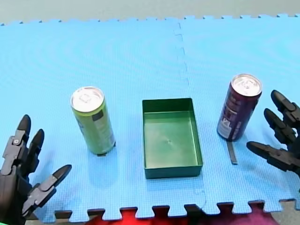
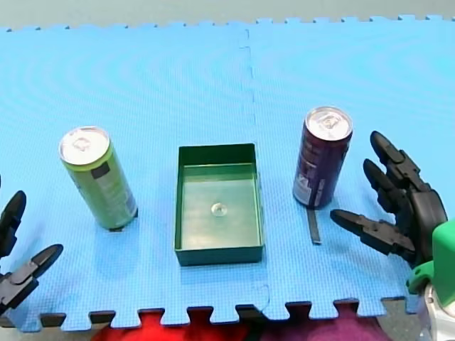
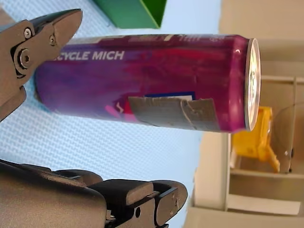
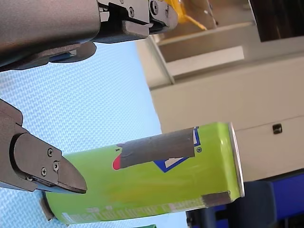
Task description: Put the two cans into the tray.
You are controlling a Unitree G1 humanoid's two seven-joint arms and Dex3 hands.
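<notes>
A green can [image 1: 93, 122] stands upright on the blue mat, left of a dark green tray [image 1: 172, 171] with nothing in it. A purple can [image 1: 239, 108] stands upright to the tray's right. My left hand [image 1: 44, 150] hovers at the near left, short of the green can and apart from it. At the right edge, my right hand [image 1: 262, 124] is close beside the purple can without touching it. In the first wrist view the purple can [image 3: 142, 80] sits between dark fingers [image 3: 52, 28]. The second wrist view has the green can [image 4: 152, 190] past other fingers [image 4: 47, 166].
A short grey strip [image 1: 232, 152] lies on the mat by the purple can's base. The mat's jigsaw front edge [image 1: 154, 211] runs just below the tray, with red and purple fabric beyond it. Open mat stretches behind the cans.
</notes>
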